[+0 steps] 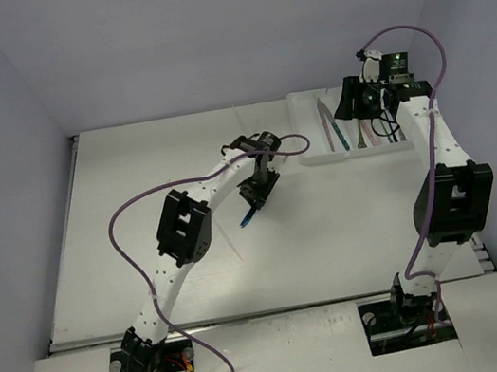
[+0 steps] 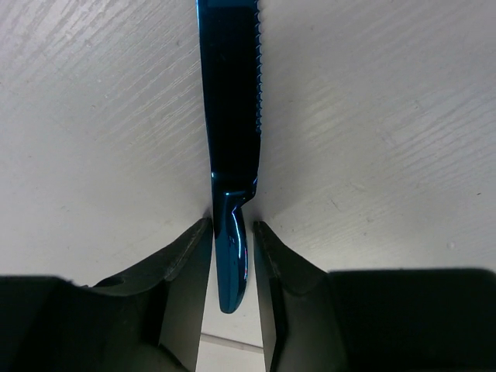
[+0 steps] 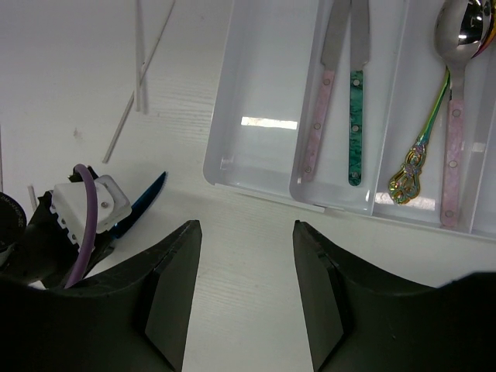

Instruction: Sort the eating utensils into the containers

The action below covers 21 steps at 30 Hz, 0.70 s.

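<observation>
Blue knife (image 2: pixel 231 139), one, in left gripper (image 2: pixel 232 229), two knives (image 3: pixel 356 124) in tray (image 3: pixel 256 155)

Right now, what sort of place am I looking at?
Probably a robot test cell, not a kitchen: a white table boxed by plain walls, left arm and right arm bolted at its edge, and a cutlery tray.

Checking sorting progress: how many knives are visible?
3: a pink-handled knife and a teal-handled knife in one tray compartment, and a blue knife in the left gripper. The right arm may hide others.
</observation>
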{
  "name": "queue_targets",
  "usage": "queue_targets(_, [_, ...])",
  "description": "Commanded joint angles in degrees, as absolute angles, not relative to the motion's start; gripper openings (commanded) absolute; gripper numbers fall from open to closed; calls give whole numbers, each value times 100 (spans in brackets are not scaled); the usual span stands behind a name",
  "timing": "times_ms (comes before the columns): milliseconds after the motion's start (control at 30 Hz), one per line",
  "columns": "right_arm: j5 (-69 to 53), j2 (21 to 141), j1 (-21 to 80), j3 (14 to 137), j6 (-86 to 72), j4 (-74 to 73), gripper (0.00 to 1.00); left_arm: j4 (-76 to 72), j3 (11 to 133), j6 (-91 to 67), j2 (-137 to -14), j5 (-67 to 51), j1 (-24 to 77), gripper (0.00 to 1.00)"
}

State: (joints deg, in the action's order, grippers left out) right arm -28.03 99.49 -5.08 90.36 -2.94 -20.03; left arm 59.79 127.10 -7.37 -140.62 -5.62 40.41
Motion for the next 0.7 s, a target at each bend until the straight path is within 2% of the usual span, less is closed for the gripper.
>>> queue_targets(0, [-2887,9552,-576,8974,-229,-1817,48,6396,13027,-424,-14501,-661,3975,25])
queue_targets(167, [-2900,9510,-624,8921,-202,-1811,48,6521,13034,-378,-14703,-825,3964,17])
queue_targets(233, [-2909,9501,-633,8912,-202,-1811,48,6513,12965,-395,-14713,-852,3964,10])
queue_targets(267, [-2918,9493,-641,8921,-202,-1811,48,6513,12888,-421,-14713,-861,3955,0])
queue_targets(667, [-3023,9475,-642,9042,-343,-1811,47,6286,13131,-765,-13737,-624,3797,0])
